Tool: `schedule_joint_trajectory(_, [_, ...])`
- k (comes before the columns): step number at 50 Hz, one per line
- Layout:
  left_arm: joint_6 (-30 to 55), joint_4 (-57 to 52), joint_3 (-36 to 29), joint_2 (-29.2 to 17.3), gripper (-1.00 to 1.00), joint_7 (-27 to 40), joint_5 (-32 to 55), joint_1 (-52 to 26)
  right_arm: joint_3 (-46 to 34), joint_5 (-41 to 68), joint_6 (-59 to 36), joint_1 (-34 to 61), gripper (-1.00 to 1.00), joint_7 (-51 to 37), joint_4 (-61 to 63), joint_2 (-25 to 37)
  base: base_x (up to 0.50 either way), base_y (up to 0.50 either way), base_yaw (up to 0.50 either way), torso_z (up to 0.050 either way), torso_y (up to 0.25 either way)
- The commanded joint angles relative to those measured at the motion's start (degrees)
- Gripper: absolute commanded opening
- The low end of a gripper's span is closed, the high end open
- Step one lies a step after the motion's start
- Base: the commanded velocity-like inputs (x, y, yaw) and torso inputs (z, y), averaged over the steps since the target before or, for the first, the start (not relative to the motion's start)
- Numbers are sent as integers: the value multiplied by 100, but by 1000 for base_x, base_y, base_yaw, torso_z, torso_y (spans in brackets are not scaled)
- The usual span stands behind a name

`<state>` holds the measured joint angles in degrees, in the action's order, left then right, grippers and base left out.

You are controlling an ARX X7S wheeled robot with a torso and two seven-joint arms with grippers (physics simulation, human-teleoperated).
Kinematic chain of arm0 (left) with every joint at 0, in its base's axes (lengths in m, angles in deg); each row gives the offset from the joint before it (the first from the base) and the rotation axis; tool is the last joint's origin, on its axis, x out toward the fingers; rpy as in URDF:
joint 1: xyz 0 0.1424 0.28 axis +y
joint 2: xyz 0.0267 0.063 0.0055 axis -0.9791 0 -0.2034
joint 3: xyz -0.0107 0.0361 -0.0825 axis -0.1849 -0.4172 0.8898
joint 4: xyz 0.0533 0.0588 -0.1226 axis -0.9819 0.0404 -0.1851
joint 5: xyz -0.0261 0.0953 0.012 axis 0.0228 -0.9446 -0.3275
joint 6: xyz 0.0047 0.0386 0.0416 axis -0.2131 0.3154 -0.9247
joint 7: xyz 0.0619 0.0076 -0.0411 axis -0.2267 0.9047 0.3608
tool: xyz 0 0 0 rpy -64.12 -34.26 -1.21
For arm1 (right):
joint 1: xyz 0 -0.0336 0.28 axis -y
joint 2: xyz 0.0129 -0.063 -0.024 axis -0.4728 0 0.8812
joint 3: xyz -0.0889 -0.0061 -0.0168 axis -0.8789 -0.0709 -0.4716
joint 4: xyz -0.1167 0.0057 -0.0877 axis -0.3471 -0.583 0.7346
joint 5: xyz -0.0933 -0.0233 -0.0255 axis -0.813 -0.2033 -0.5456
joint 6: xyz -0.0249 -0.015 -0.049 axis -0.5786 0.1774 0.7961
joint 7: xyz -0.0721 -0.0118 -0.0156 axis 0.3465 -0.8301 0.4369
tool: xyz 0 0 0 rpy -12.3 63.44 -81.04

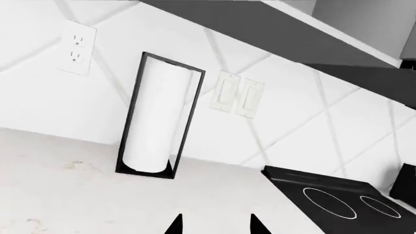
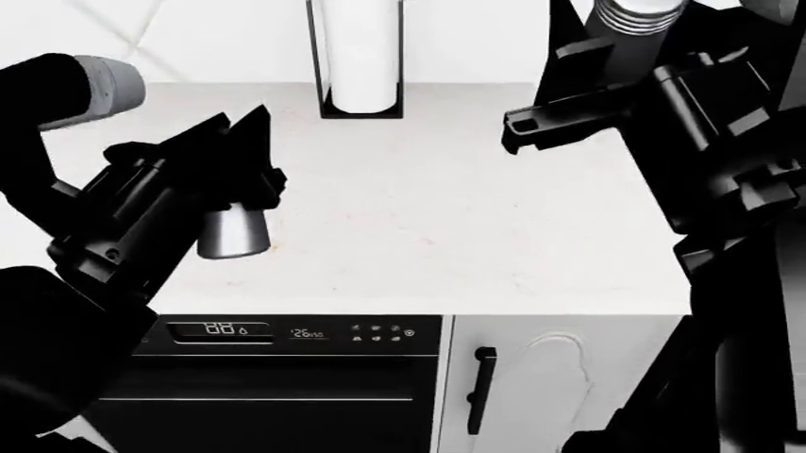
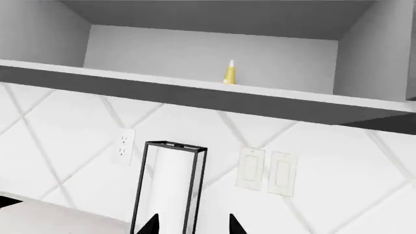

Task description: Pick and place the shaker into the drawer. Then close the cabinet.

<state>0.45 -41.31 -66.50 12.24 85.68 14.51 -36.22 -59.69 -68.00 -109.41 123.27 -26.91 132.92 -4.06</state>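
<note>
A small silver-grey cylinder (image 2: 233, 233), which looks like the shaker, is held up over the white counter (image 2: 428, 217) near its front edge. My left arm partly hides it, and its top holes do not show. My left gripper (image 2: 245, 127) is closed around it. In the left wrist view this gripper's fingertips show, but the cylinder they hold is below the picture. My right gripper (image 2: 535, 90) is raised over the counter's back right. It holds another shaker, with a silver top. The drawer is out of view.
A paper towel roll in a black frame (image 2: 361, 57) stands against the tiled back wall. A black cooktop (image 1: 331, 195) lies to its right. Below the counter are a dishwasher (image 2: 290, 377) and a white cabinet door with a black handle (image 2: 482, 387). An upper shelf holds a yellow bottle (image 3: 229, 72).
</note>
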Motion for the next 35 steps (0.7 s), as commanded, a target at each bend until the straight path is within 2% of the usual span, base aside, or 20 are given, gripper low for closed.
schedule_joint_trajectory(1, [-56, -362, -20, -128, -100, -390, -248, 819, 316, 926, -115, -783, -100, -883, 633, 3, 1, -500, 0, 0, 0])
schedule_joint_trajectory(9, [-175, -415, -122, -170, -100, -498, -358, 888, 340, 1079, -114, -818, -100, -952, 637, 5, 1, -500, 0, 0, 0])
schedule_joint_trajectory(15, [-216, -444, -170, -183, -100, -479, -330, 956, 625, 1601, -114, -911, -100, -1219, 701, 10, 1, -500, 0, 0, 0])
schedule_joint_trajectory(21, [-273, -484, -239, -211, -100, -517, -380, 1038, 642, 1493, -113, -948, -100, -1160, 756, 9, 1, -500, 0, 0, 0])
schedule_joint_trajectory(30, [-348, -528, -288, -235, -100, -520, -354, 1143, 819, 1873, -79, -966, -100, -1382, 758, 13, 1, -500, 0, 0, 1])
schedule_joint_trajectory(35, [-389, -569, -312, -239, -100, -517, -347, 1249, 1061, 2444, 64, -1116, -100, -1677, 758, 48, 1, -500, 0, 0, 0])
